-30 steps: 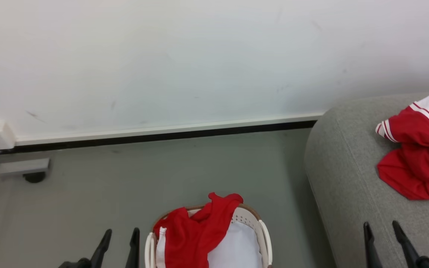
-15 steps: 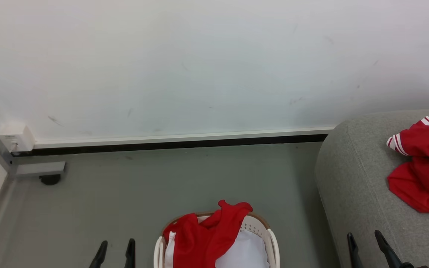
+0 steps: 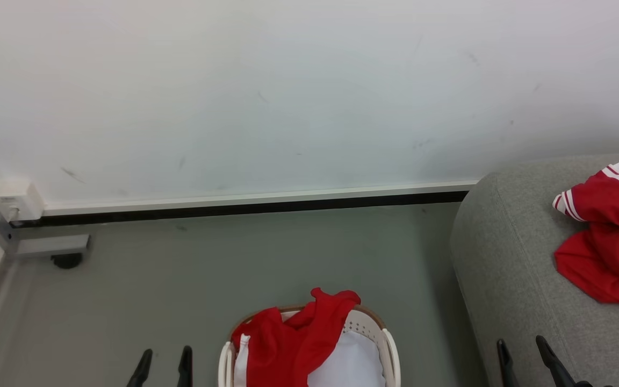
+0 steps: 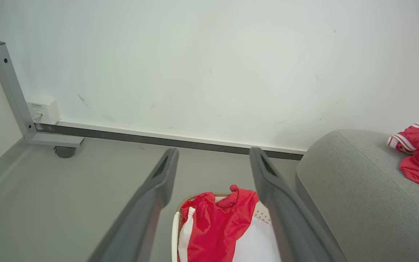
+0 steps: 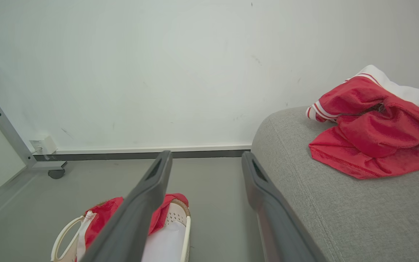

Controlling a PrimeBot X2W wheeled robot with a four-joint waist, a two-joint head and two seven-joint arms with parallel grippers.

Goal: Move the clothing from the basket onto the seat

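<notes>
A cream basket with a brown rim stands on the floor at the bottom middle. A red garment with a white panel lies in it and droops over its far rim, beside the white pad. A second red-and-white garment lies crumpled on the grey seat at the right. My left gripper is open, left of the basket and above the floor. My right gripper is open over the seat's front corner. Both hold nothing. The wrist views show the basket garment and the seat garment.
A white wall with a dark skirting strip runs across the back. At the far left stand a grey metal frame leg on a caster and a white socket box. Grey floor lies between wall, basket and seat.
The whole head view has shifted, so the camera moved. Both grippers show lower in the picture than a second ago. The garments and basket lie as before.
</notes>
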